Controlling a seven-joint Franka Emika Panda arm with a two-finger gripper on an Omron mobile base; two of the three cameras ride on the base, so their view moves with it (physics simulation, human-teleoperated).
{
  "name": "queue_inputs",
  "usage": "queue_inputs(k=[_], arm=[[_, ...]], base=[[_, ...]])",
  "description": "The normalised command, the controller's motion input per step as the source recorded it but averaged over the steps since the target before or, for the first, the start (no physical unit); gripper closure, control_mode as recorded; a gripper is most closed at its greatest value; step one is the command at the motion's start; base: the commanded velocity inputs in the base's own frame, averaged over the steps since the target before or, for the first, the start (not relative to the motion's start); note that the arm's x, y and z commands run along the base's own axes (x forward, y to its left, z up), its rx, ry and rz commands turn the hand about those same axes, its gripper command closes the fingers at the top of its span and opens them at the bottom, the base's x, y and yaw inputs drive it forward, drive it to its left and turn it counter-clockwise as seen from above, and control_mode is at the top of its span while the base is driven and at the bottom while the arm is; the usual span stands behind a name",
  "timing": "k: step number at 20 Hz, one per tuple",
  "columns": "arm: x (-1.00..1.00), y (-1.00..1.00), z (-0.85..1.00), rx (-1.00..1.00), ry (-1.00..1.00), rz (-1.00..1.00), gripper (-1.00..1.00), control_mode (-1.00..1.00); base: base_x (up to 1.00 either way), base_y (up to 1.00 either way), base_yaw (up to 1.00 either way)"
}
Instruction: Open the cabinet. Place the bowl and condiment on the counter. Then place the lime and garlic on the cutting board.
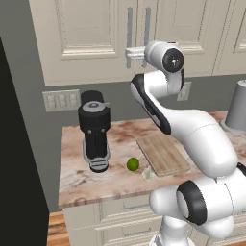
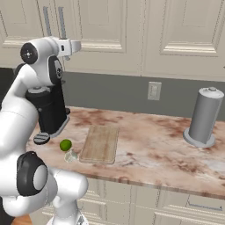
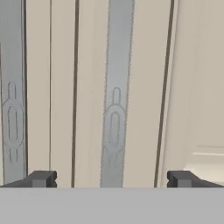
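The cream cabinet (image 1: 91, 29) has both doors shut, its two metal bar handles (image 1: 129, 33) side by side at the middle seam. My gripper (image 1: 129, 53) is raised to the lower ends of the handles and points straight at the doors. In the hand view the gripper (image 3: 111, 179) is open, one handle (image 3: 116, 87) centred between the fingertips (image 3: 41, 178) and close ahead. The lime (image 1: 132, 164) and garlic (image 1: 148, 174) lie on the counter (image 1: 77, 178) by the near left corner of the cutting board (image 1: 162, 153). Bowl and condiment are hidden.
A black coffee machine (image 1: 94, 129) stands on the counter left of the lime, below the gripper. A tall grey canister (image 2: 202, 116) stands at the right end. Wall outlets (image 2: 153, 91) sit under the cabinets, and cream drawers (image 1: 120, 216) run below the counter edge.
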Motion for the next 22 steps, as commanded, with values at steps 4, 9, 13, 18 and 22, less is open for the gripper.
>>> queue_inputs(k=[4, 9, 13, 18, 22], arm=[[0.12, 0.00, 0.00, 0.00, 0.00, 0.00, -1.00, -1.00], [0.12, 0.00, 0.00, 0.00, 0.00, 0.00, -1.00, -1.00], [0.09, 0.00, 0.00, 0.00, 0.00, -0.01, -1.00, -1.00], [0.09, 0.00, 0.00, 0.00, 0.00, -0.04, -1.00, -1.00], [0.17, 0.03, 0.00, 0.00, 0.00, -0.04, -1.00, -1.00]], base=[[0.00, 0.00, 0.00], [0.00, 0.00, 0.00], [0.00, 0.00, 0.00], [0.00, 0.00, 0.00], [0.00, 0.00, 0.00]])
